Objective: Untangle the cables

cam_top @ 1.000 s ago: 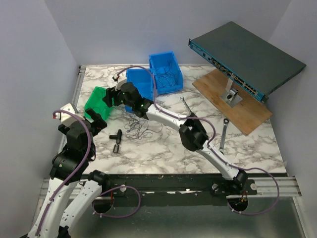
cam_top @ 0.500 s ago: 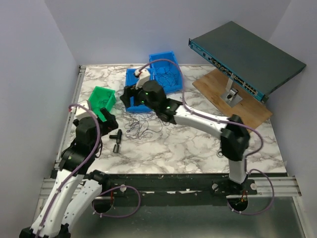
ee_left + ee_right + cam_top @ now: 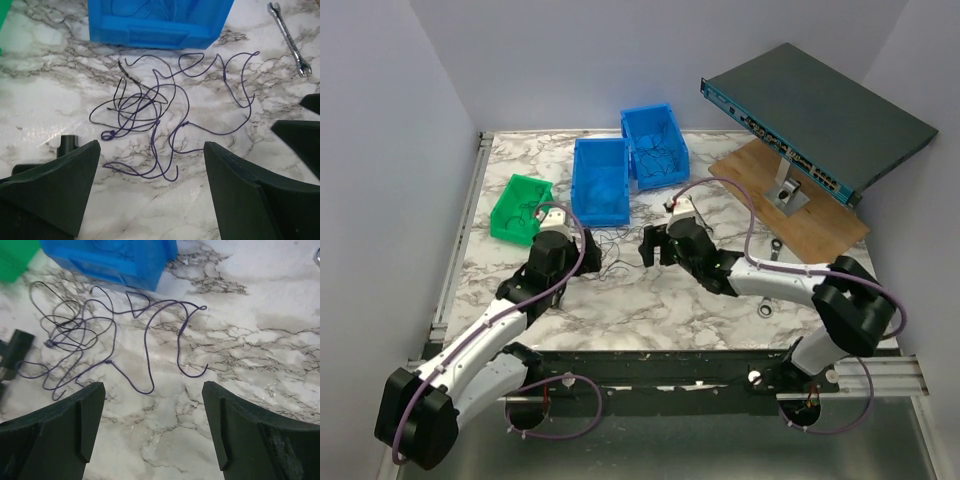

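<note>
The cables [image 3: 612,252] lie as one loose tangle of thin blue and dark strands on the marble table [image 3: 650,300], just in front of a blue bin [image 3: 600,180]. My left gripper [image 3: 582,258] is at the tangle's left and my right gripper [image 3: 648,246] at its right, facing each other. In the left wrist view the cables [image 3: 137,107] sit just beyond my open gripper [image 3: 151,152], nothing between its fingers. In the right wrist view the cables [image 3: 75,332] spread ahead and to the left of my open gripper [image 3: 153,390], which is empty too.
A second blue bin [image 3: 655,145] holding more wires and a green bin [image 3: 520,208] stand at the back left. A silver wrench [image 3: 287,37] lies right of the tangle, a small black part [image 3: 67,142] left of it. A network switch [image 3: 810,110] rests on a wooden board [image 3: 820,230].
The left arm swung forward and right to the tangle's left side. The right arm drew back from the bins to the tangle's right side, and its jaws opened wider.
</note>
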